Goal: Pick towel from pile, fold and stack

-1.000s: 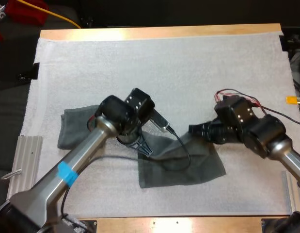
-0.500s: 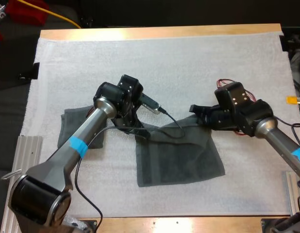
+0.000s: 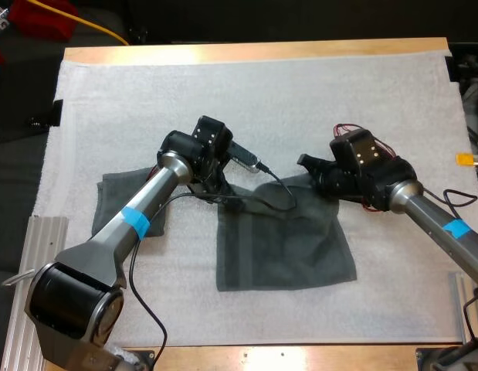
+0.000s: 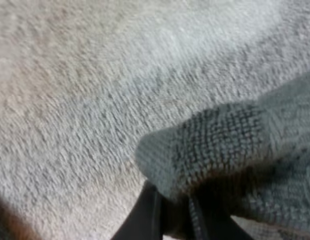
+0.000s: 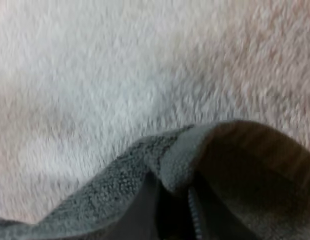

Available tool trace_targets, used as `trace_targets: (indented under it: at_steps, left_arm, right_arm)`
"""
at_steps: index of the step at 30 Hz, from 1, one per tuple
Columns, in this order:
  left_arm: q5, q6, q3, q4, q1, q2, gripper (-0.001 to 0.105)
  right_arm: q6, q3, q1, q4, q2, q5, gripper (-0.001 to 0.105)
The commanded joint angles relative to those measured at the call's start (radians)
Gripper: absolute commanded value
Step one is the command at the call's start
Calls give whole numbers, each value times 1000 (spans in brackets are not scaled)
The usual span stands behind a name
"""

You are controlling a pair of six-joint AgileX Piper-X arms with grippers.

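A dark grey-green towel [image 3: 285, 243] lies spread on the white mat [image 3: 300, 100], with its far edge lifted between both arms. My left gripper [image 3: 221, 193] is shut on the towel's far left corner; in the left wrist view its black fingers [image 4: 144, 217] pinch the folded towel corner [image 4: 215, 145], gripper [image 4: 172, 197]. My right gripper [image 3: 314, 175] is shut on the far right corner; in the right wrist view the towel [image 5: 235, 170] bunches over the gripper [image 5: 172, 195]. A second towel [image 3: 116, 202] lies flat at the left, partly under my left arm.
The mat covers nearly the whole wooden table [image 3: 254, 52]. A metal rail [image 3: 34, 247] runs along the left side. Open mat stretches beyond the towel toward the far side and in front of it near the table's front edge.
Both grippers have moved toward the far side of the table, each still holding its towel corner. The towel is pulled out flatter and wider, its far edge drawn away from the front.
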State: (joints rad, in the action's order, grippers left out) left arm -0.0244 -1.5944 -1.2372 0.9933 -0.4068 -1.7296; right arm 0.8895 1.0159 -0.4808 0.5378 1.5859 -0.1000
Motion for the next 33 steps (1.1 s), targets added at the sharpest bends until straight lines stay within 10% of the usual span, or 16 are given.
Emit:
trace_targets:
  at_steps: [1,12,15,19,33]
  left_arm:
    - [-18,-1,-3,-16,0,0,0]
    - [-74,-24,-3,-44,0,0,1]
    - [-77,-24,-3,-51,0,0,17]
    - [-77,-24,-3,-51,0,0,67]
    - [-145,-24,-3,84,0,0,66]
  right_arm:
    - [-14,2,2,-20,-3,37,1]
    - [-86,2,2,-41,-3,162,1]
    - [-109,2,2,-45,-3,196,1]
    - [-108,2,2,-67,-3,216,2]
    - [-23,2,16,-184,-3,190,69]
